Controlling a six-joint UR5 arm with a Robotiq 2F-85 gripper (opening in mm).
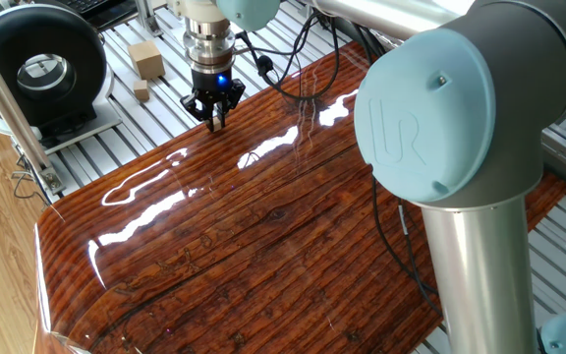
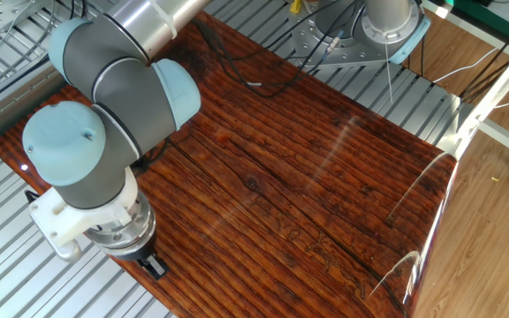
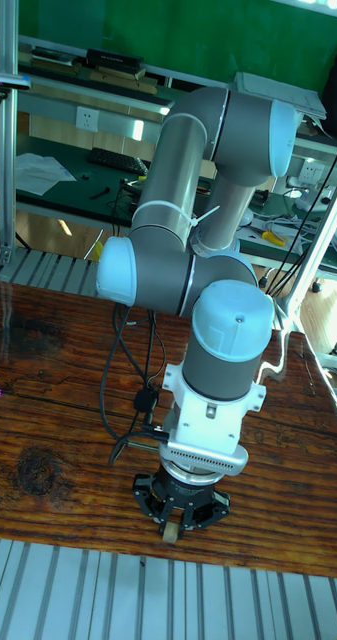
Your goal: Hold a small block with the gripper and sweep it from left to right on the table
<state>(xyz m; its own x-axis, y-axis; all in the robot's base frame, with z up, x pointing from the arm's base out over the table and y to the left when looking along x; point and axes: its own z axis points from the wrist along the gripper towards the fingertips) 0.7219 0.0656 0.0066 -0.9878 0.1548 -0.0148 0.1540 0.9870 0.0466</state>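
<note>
The gripper [image 3: 172, 524] points straight down at the near edge of the surface [image 1: 263, 246], its black fingers clamped on the small block [image 3: 170, 533], which shows as a tan sliver between the fingertips in the tall fixed view. In one fixed view the block shows as a small tan piece at the gripper [image 1: 211, 115]; in the other fixed view the wrist housing hides the gripper [image 2: 155, 264] almost entirely. The arm's large light-blue joint cap [image 1: 447, 88] carries an embossed "UR" mark and blocks part of the surface. Two tan blocks [image 1: 146, 59] lie off the board on the slatted base [image 1: 106, 147], beside a black round device [image 1: 37, 69] cut off by the frame.
</note>
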